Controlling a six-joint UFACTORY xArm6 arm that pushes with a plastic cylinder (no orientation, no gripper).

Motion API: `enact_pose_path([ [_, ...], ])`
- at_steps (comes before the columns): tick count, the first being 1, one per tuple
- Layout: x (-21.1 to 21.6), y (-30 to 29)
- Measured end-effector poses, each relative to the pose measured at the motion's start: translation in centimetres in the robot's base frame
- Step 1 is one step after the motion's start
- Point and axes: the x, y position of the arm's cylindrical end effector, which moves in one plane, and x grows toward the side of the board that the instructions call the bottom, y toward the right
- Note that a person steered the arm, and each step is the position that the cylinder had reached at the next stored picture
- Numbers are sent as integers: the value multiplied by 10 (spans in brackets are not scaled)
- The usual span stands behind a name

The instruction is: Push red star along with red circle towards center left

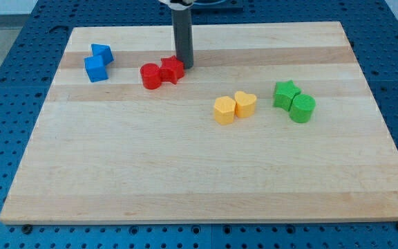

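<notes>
The red star [173, 69] and the red circle [150, 76] sit touching each other in the upper middle-left of the wooden board [199, 173], the circle on the star's left. My tip [184, 65] stands just at the star's upper right edge, touching or nearly touching it. The rod rises straight up out of the view's top.
Two blue blocks [98, 62] sit together at the upper left. A yellow hexagon [223, 110] and a yellow heart [245, 104] sit right of centre. A green star [286, 93] and a green circle [301, 108] sit further right.
</notes>
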Motion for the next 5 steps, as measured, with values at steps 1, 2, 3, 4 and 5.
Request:
enact_pose_path([
  [1, 4, -18],
  [2, 18, -40],
  [3, 35, -64],
  [4, 56, -89],
  [5, 79, -111],
])
